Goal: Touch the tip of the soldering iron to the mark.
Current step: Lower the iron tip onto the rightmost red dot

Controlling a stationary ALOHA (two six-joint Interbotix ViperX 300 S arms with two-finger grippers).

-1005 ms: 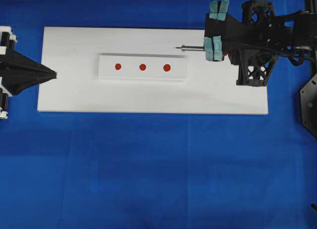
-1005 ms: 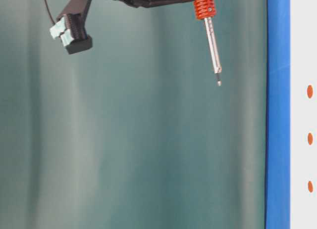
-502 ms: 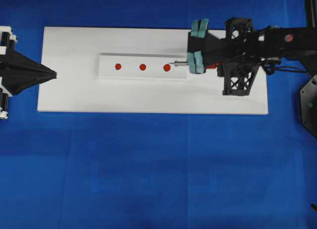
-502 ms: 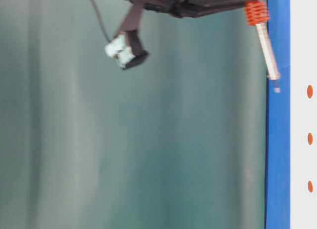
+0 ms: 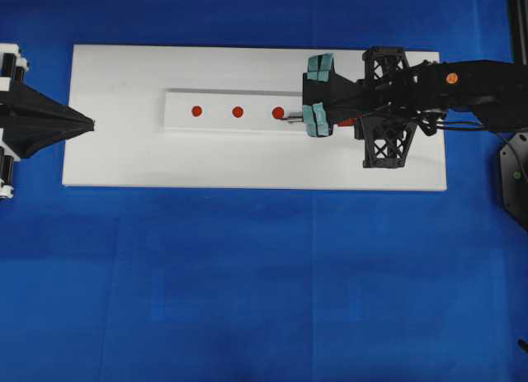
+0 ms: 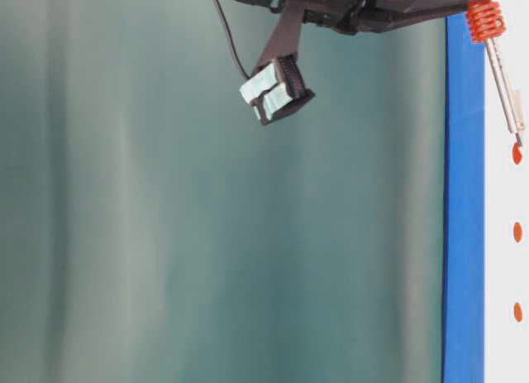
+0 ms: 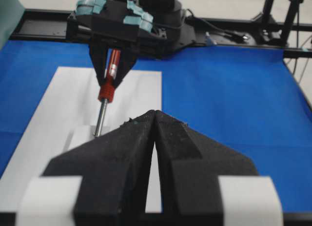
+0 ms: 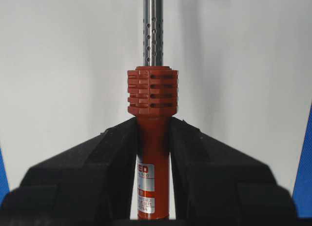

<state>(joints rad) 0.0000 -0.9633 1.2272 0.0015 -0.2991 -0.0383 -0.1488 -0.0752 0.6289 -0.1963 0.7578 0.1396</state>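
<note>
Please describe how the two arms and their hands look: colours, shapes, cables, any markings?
Both arms are black. The right hand has teal padding taped on its finger backs, an open lattice frame behind it, an orange-red dot on the arm and thin black cables along it. The left hand ends in two black wedge-shaped fingers forming a point, with white parts on the body behind; the left wrist view shows white tape bands on these fingers.
</note>
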